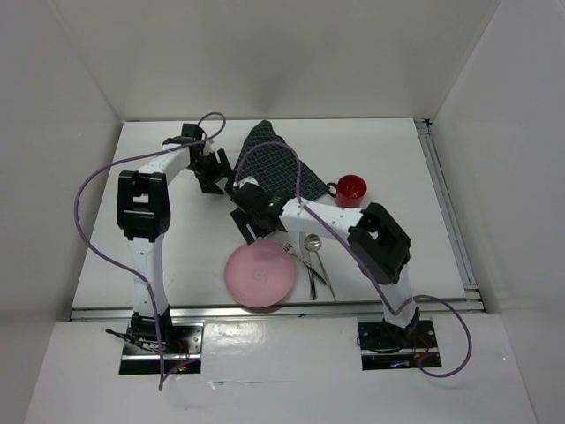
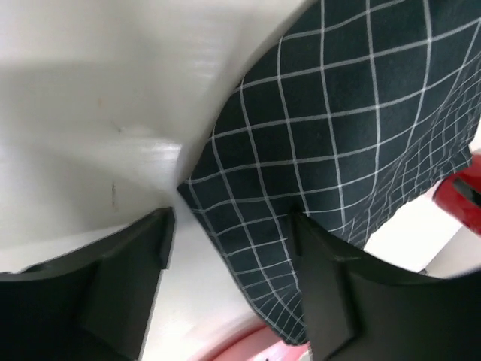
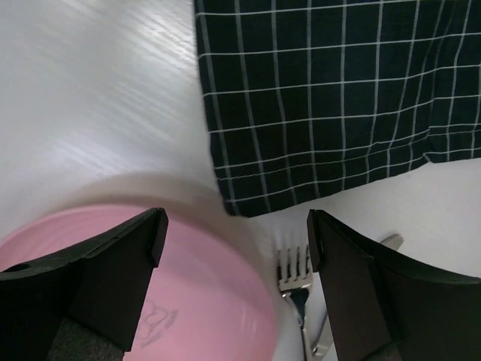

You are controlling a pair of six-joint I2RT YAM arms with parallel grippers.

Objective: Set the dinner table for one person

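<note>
White dinner table, white walls, left end effector and right end effector both spread, empty

The worktop is glossy white. The placemat is dark navy, crossed by a thin white grid. The plate is pale pink, with a faint darker pink mark on its face. The cup is bright red. The fork and spoon are shiny silver. The left tool and right tool are black, and the cables are purple.
</note>
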